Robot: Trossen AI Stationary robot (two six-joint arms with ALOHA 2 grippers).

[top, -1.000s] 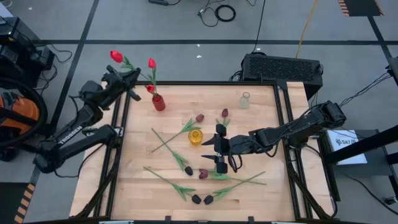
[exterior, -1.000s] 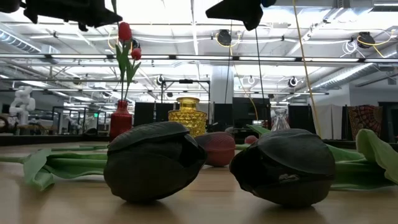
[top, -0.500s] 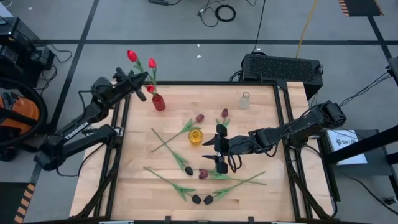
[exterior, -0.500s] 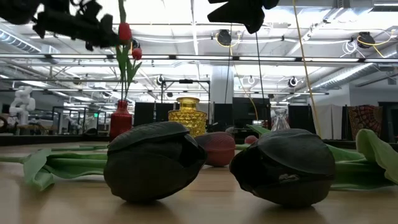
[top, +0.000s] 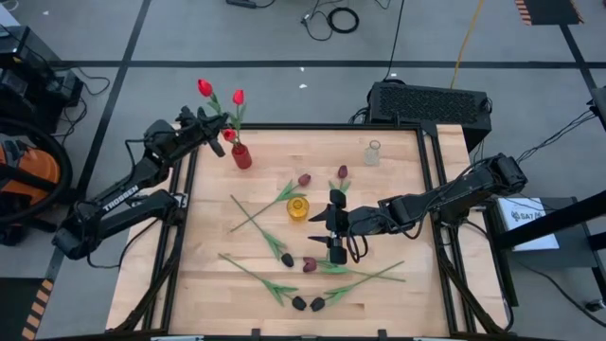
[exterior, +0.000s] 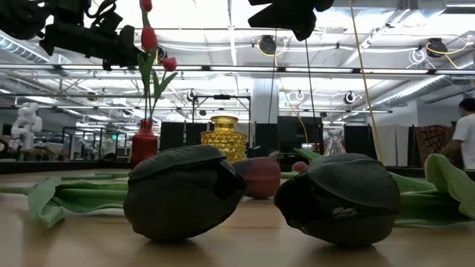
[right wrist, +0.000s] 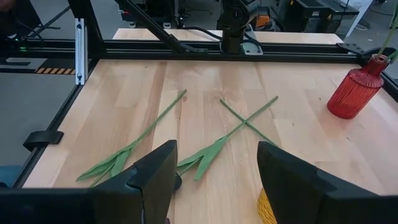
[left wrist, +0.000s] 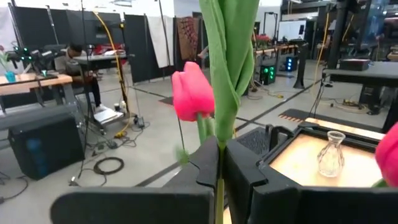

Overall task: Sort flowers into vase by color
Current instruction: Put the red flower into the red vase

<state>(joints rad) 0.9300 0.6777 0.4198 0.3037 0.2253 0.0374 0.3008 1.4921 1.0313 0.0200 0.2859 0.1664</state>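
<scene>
My left gripper (top: 214, 127) hovers just left of the red vase (top: 242, 156) at the table's far-left corner, shut on a red tulip whose head (top: 204, 87) rises above it. The red vase holds two red tulips (top: 238, 97). My right gripper (top: 333, 224) hangs open over the table's middle, beside the yellow vase (top: 298, 207). Maroon tulips (top: 304, 179) and black tulips (top: 286, 259) lie flat on the wood; two black heads (exterior: 184, 189) fill the low view. The right wrist view looks between open fingers (right wrist: 214, 186) at green stems (right wrist: 242, 124). My left gripper pinches the red tulip's green stem (left wrist: 219, 163) between its two fingers, just below the folded leaf (left wrist: 227, 62). The fingers come level from the table's left, across the stem. The tulip stands nearly upright, lifted clear of the table, its head (left wrist: 193, 93) above the fingers.
A small clear glass vase (top: 373, 152) stands near the far edge, right of centre. Stems and leaves (top: 256, 275) are strewn across the table's near half. A black frame rail (top: 312, 126) borders the table. A person (exterior: 464, 141) shows in the room beyond.
My left gripper has carried the red tulip toward the table's right, closer to the red vase, and come down into the low view. The tulip's head has swung nearer the two tulips in the vase. My right arm has kept still.
</scene>
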